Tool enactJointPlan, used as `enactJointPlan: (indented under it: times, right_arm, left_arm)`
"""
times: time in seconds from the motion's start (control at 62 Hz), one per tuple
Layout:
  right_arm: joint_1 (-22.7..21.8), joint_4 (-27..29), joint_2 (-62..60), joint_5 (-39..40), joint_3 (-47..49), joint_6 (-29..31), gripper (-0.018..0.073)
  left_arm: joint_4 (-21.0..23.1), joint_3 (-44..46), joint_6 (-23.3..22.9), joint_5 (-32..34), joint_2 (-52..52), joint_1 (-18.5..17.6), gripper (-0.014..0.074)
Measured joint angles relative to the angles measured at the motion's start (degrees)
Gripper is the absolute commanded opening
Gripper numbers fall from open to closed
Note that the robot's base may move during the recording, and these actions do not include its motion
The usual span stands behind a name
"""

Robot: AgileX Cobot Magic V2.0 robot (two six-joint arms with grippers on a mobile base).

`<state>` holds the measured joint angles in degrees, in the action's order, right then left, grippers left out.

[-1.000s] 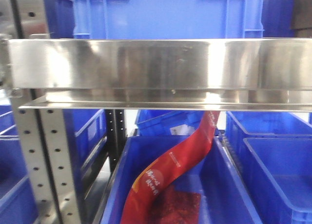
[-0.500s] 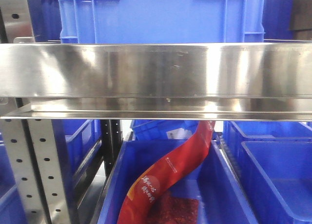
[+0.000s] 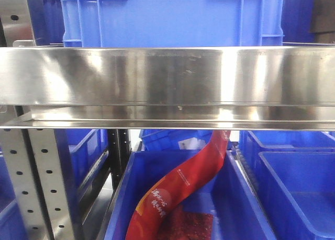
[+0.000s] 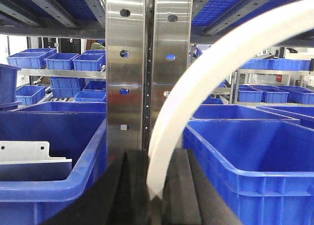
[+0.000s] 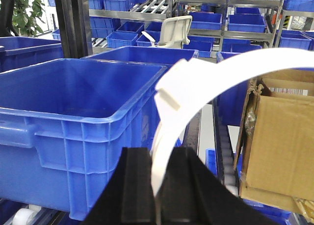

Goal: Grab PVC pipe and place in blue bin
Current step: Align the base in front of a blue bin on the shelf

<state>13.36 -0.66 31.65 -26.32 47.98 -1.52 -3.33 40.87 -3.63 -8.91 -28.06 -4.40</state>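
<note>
Where the left gripper (image 4: 157, 208) shows at the bottom of its view, the jaws are narrow and the black fingers (image 4: 132, 195) nearly meet. A white strip (image 4: 206, 73) ends at the seam and arcs up and to the right. Pinched or merely in front: cannot tell. Straight ahead: steel post (image 4: 147, 63). To the gripper's left, left bin (image 4: 73, 183) with a flat white plate (image 4: 29, 154) inside; to its right, right bin (image 4: 245, 156).

Right gripper (image 5: 157, 208): jaws also narrow, second strip (image 5: 235, 68) rising from the seam and arcing right. Ahead-left, big bin (image 5: 73, 117); to the right, carton (image 5: 279, 137).

Pipe (image 5: 20, 217): only a rounded off-white end shows, low and left of the right gripper, under the big bin's near wall. It is apart from both grippers.
</note>
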Motion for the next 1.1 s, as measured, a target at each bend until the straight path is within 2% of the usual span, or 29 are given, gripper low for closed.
enactJointPlan:
  times: [0.435, 0.597, 0.645, 0.758, 0.887, 1.097]
  right_arm:
    - [0.00, 0.00, 0.00, 0.78, 0.00, 0.00, -0.0162]
    - [0.00, 0.00, 0.00, 5.88, 0.00, 0.00, -0.0162]
    - [0.00, -0.15, 0.27, 7.20, 0.00, 0.00, -0.0162]
    - [0.14, 0.66, 3.70, 10.91, 0.00, 0.00, -0.0162]
    - [2.54, 2.81, 9.95, 11.61, 1.62, 0.00, -0.0162]
    - [9.22, 3.69, 19.69, 13.43, 5.45, 0.00, -0.0162]
  left_arm:
    - [0.00, 0.00, 0.00, 0.12, 0.00, 0.00, -0.0111]
    - [0.00, 0.00, 0.00, 1.92, -0.11, 0.00, -0.0111]
    - [0.57, 0.00, 0.00, 2.54, -0.59, 0.00, -0.0111]
    - [5.10, 0.93, 0.00, 2.17, -3.27, 0.00, -0.0111]
    - [6.69, 5.23, 0.22, -0.44, -7.76, -2.58, -0.0111]
    - [3.33, 13.55, 0.59, -2.60, -16.16, -11.68, -0.0111]
